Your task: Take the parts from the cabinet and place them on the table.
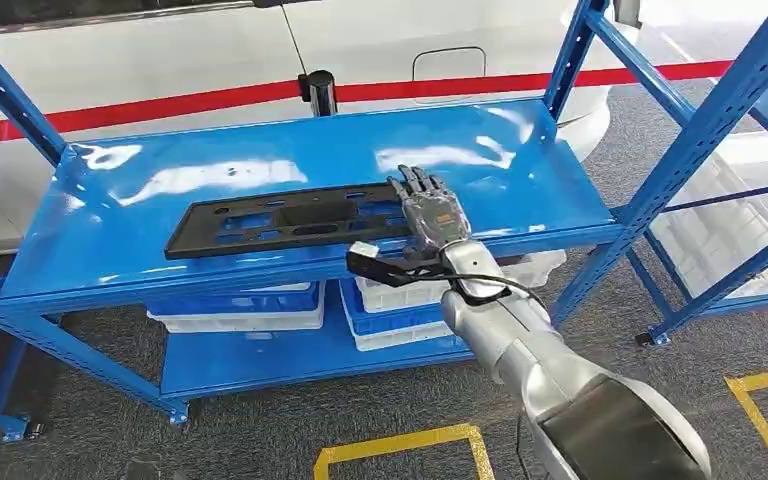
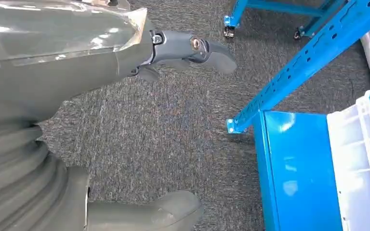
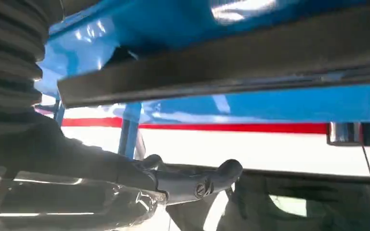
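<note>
Black and flat, the long plastic part (image 1: pixel 290 221) lies on the upper blue shelf (image 1: pixel 260 160) of the cabinet, near the front edge. The silver right arm reaches forward and up from below; the right hand (image 1: pixel 430 213) is over the part's right end, fingers straight and apart, gripping nothing. The left hand (image 2: pixel 125 53) hangs above the grey carpet (image 2: pixel 173 134), fingers apart, holding nothing.
</note>
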Controlling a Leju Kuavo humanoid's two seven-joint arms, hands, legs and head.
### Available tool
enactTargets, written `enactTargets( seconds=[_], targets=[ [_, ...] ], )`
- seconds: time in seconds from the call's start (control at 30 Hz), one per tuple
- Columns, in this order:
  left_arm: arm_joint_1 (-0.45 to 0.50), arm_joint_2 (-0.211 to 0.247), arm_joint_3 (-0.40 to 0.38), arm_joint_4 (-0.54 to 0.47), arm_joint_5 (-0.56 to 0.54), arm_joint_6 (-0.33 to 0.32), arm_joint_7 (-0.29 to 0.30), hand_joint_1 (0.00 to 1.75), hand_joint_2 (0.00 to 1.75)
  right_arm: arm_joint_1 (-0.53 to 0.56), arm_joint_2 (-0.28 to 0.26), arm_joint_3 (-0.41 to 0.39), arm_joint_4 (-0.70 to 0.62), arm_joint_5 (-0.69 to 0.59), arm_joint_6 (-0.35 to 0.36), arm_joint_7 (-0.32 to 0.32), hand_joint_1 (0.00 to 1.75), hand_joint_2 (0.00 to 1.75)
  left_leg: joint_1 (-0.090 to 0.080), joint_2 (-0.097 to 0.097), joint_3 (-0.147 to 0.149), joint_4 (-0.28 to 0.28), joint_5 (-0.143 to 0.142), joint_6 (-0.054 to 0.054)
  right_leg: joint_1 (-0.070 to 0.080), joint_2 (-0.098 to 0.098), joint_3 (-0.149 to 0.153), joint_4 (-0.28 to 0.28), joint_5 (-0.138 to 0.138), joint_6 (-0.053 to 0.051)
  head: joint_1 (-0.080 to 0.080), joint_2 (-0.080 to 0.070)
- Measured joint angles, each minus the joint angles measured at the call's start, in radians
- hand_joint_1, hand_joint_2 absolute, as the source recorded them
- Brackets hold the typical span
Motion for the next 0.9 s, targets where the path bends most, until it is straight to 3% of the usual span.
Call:
enactTargets(
  seconds=[0.47,0.5,0.53,0.57,0.77,0.8,0.9],
  targets=[
    [-0.014,0.000,-0.032,0.000,0.002,0.008,0.000,0.00,1.75,0.001,-0.016,-0.049,0.006,-0.002,-0.027,0.012,0.03,1.75,0.000,0.000,0.000,0.000,0.000,0.000,0.000,0.000,0.000,0.000,0.000,0.000,0.000,0.000],
    [-0.014,0.000,-0.033,0.001,0.004,0.008,0.000,0.00,1.75,-0.001,-0.016,-0.053,0.006,-0.002,-0.027,0.009,0.70,1.75,0.000,0.000,0.000,0.000,0.000,0.000,0.000,0.000,0.000,0.000,0.000,0.000,0.000,0.000],
    [-0.014,0.000,-0.034,0.001,0.005,0.013,0.000,0.00,1.75,-0.002,-0.016,-0.057,0.006,-0.002,-0.028,0.008,0.70,1.75,0.000,0.000,0.000,0.000,0.000,0.000,0.000,0.000,0.000,0.000,0.000,0.000,0.000,0.000],
    [-0.014,0.000,-0.035,0.000,0.006,0.024,0.000,0.00,1.75,-0.003,-0.016,-0.061,0.006,-0.002,-0.028,0.006,1.71,1.75,0.000,0.000,0.000,0.000,0.000,0.000,0.000,0.000,0.000,0.000,0.000,0.000,0.000,0.000],
    [-0.005,-0.003,-0.050,-0.031,0.024,0.047,0.000,0.00,1.75,-0.011,-0.016,-0.081,0.006,0.000,-0.024,-0.008,1.69,1.75,0.000,0.000,0.000,0.000,0.000,0.000,0.000,0.000,0.000,0.000,0.000,0.000,0.000,0.000],
    [-0.002,-0.004,-0.056,-0.042,0.026,0.053,0.000,0.00,0.00,-0.011,-0.016,-0.084,0.006,0.003,-0.024,-0.009,1.73,1.75,0.000,0.000,0.000,0.000,0.000,0.000,0.000,0.000,0.000,0.000,0.000,0.000,0.000,0.000],
    [0.005,-0.006,-0.072,-0.068,0.045,0.061,0.000,0.00,0.00,-0.011,-0.019,-0.092,0.007,0.007,-0.024,-0.016,1.73,1.75,0.000,0.000,0.000,0.000,0.000,0.000,0.000,0.000,0.000,0.000,0.000,0.000,0.000,0.000]
  ],
)
